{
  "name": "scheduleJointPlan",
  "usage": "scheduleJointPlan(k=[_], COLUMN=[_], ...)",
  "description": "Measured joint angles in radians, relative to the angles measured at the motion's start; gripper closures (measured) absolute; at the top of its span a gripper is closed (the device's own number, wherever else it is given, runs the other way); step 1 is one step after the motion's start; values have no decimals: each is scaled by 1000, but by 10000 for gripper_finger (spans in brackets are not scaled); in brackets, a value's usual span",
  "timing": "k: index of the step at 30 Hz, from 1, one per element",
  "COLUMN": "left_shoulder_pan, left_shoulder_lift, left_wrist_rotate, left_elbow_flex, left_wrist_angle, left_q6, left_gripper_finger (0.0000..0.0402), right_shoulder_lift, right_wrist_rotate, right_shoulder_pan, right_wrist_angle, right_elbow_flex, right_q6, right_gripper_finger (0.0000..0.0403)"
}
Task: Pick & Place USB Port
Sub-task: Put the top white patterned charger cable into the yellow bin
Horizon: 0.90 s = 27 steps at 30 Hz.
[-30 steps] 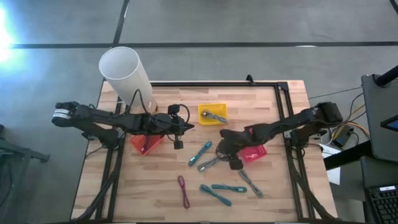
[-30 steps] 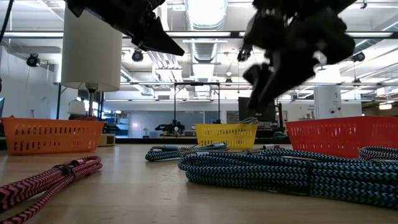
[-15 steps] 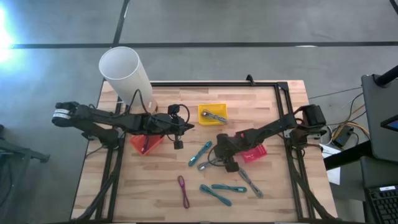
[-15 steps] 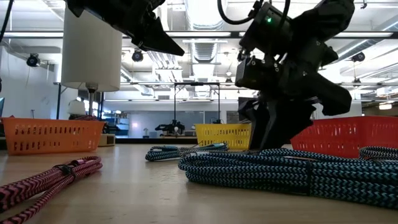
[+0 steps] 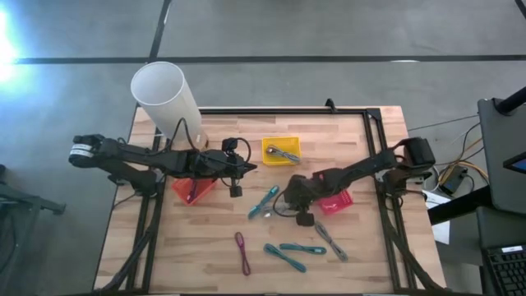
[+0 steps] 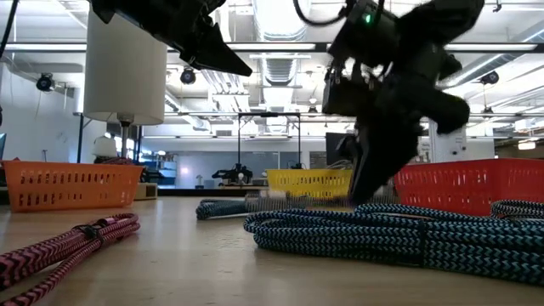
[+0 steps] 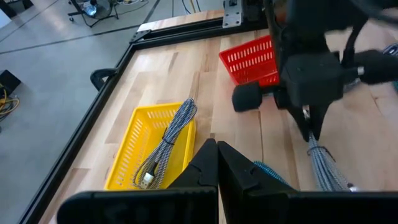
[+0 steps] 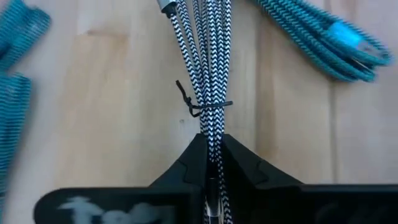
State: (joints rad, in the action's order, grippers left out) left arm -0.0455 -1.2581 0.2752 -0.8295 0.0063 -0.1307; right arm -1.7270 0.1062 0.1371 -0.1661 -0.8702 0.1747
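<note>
The right end effector [image 5: 289, 201] sits at the centre of the high view, its fingers [image 8: 239, 163] clenched around a bundled black-and-white braided USB cable [image 8: 206, 68]. In the right wrist view the bundle, cinched by a thin black tie, runs straight out from between the closed fingers over bare wood. Half a second ago this end effector was pressed down among the cables; now, in the low view, it has risen a little and the grey bundle [image 6: 272, 204] trails from it just above the table [image 5: 345, 140] (the far end may still touch; that is hard to tell). This suggests the grasp has taken and the lift is beginning, so carrying it to a basket looks like the next step.

Around it, teal cables [image 5: 265, 201] lie just to the left, and more teal ones [image 5: 288, 251] lie lower in the frame. A red basket [image 5: 339, 202] sits just to the right of the right end effector. A yellow basket [image 5: 281, 150], above centre, already holds a similar braided cable [image 7: 166, 140]. A pink cable [image 5: 242, 251] lies at lower left.

The left end effector [image 5: 239, 169] has not moved: it hovers left of centre, near an orange basket [image 5: 191, 191], fingers pressed together and empty. A white cylinder [image 5: 167, 97] stands at upper left.
</note>
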Motion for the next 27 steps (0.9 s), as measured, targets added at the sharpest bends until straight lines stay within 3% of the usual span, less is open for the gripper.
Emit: scheduleJointPlan(k=[4,10,15,24,27], left_shoulder_pan=[0,0,0,0,0], left_shoulder_lift=[0,0,0,0,0], left_wrist_rotate=[0,0,0,-3,-4], left_elbow_flex=[0,0,0,0,0], left_wrist_angle=[1,4,11,17,16], left_q6=[0,70,89,170,185], left_gripper_finger=[401,401,401,401,401], right_shoulder_lift=[88,218,241,118,52], right_wrist_rotate=[-31,-264,-450,-442,-377], right_shoulder_pan=[0,-9,-77,-278,-317], right_wrist_angle=[-153,-503,-648,-701,-728], right_elbow_flex=[-53,-179,-286,-410,-436], right_q6=[54,93,121,43,21], right_gripper_finger=[373,371,371,370,369])
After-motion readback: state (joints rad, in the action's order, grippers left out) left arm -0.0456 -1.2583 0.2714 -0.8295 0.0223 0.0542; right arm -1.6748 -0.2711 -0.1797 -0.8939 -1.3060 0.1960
